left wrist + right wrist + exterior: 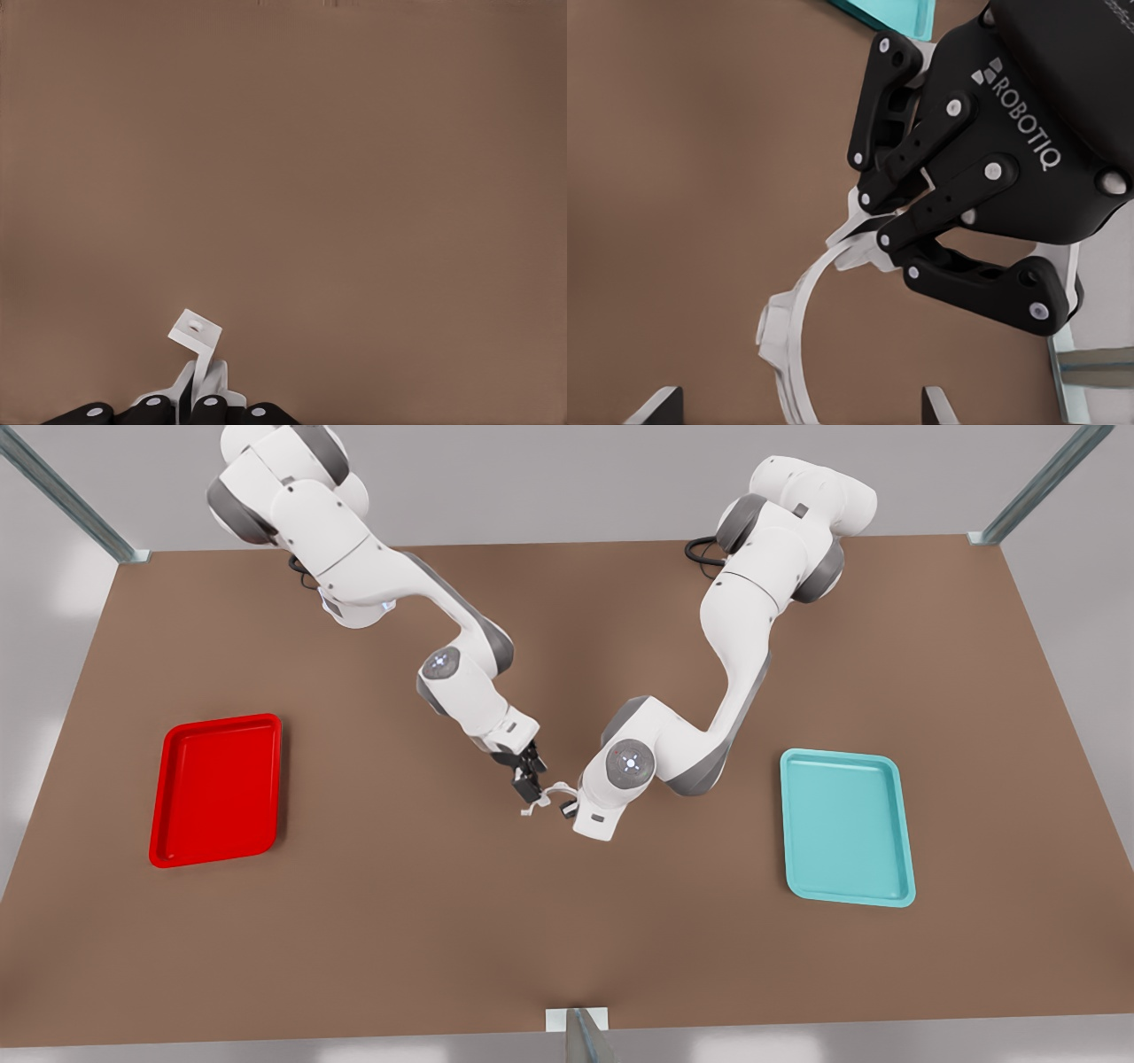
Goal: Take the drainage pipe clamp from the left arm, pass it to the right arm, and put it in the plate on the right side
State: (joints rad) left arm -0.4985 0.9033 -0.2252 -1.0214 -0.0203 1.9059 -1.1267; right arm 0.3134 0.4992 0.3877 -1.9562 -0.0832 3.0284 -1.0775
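The white drainage pipe clamp (545, 797) hangs just above mid-table between the two grippers. My left gripper (567, 808), on the arm at the front view's right, is shut on one tabbed end; in the left wrist view the clamp (197, 329) juts out past that gripper (190, 409). The right wrist view shows the left gripper (864, 235) pinching the clamp (788, 328). My right gripper (529, 775), on the arm at the front view's left, is open, and the clamp's arc runs between its spread fingertips (656, 403). The red plate (217, 722) lies at the front view's left.
A teal tray (846, 824) lies at the front view's right, and its corner (895, 13) shows behind the left gripper. The brown table (567, 921) has metal frame posts at its corners and a bracket at its near edge.
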